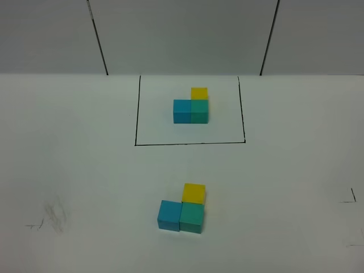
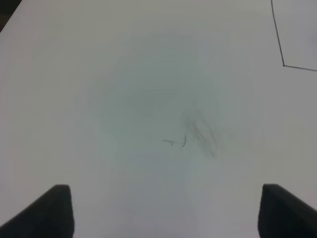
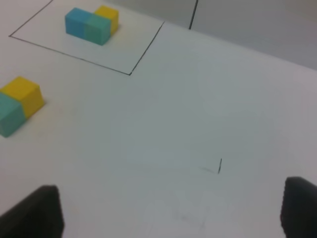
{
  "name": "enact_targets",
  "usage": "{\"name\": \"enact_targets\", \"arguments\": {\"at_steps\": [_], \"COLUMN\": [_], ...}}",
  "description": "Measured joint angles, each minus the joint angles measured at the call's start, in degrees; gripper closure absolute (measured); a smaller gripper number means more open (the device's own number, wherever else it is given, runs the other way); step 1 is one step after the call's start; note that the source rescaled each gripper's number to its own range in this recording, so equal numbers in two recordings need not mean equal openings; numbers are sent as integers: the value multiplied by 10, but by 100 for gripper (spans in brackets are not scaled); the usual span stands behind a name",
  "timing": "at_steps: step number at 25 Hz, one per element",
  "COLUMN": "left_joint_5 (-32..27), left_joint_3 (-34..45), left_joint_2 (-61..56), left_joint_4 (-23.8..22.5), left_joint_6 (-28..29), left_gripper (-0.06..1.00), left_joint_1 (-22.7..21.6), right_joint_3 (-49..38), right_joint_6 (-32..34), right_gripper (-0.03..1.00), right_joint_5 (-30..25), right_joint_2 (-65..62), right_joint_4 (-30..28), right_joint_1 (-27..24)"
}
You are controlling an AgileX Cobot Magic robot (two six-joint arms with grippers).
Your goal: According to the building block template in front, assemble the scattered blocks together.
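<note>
The building block template (image 1: 191,106) is an L of blue, teal and yellow cubes inside a drawn black rectangle (image 1: 136,114) at the far middle of the table; the right wrist view shows it too (image 3: 91,24). Nearer the front, the blue block (image 1: 169,215), teal block (image 1: 192,217) and yellow block (image 1: 194,193) stand touching in the same L. The right wrist view catches the yellow block (image 3: 24,94) and teal block (image 3: 9,115) at its edge. My left gripper (image 2: 166,210) is open over bare table. My right gripper (image 3: 171,210) is open too, well away from the blocks. Neither arm shows in the high view.
Small pen marks sit on the white table at the left (image 1: 34,224) and right (image 1: 348,199), with a grey smudge (image 1: 56,215) beside the left one. A white wall with dark seams (image 1: 98,37) rises behind the table.
</note>
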State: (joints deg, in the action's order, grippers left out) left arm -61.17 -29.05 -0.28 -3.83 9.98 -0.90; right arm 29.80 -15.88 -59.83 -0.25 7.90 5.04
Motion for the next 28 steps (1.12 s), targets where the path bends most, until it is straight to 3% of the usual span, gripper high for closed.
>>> {"name": "enact_targets", "arguments": {"at_steps": [10,28], "left_joint_5": [0,0], "left_joint_3": [0,0], "left_joint_2": [0,0], "left_joint_4": [0,0], "left_joint_6": [0,0], "left_gripper": [5,5], "left_joint_1": [0,0], "right_joint_3": [-7,-7], "right_joint_6": [41,44], "right_gripper": [22,71], "right_joint_5": [-24,-27], "right_joint_2": [-2,-2], "right_joint_4": [-1,5], "right_joint_1": [0,-20]}}
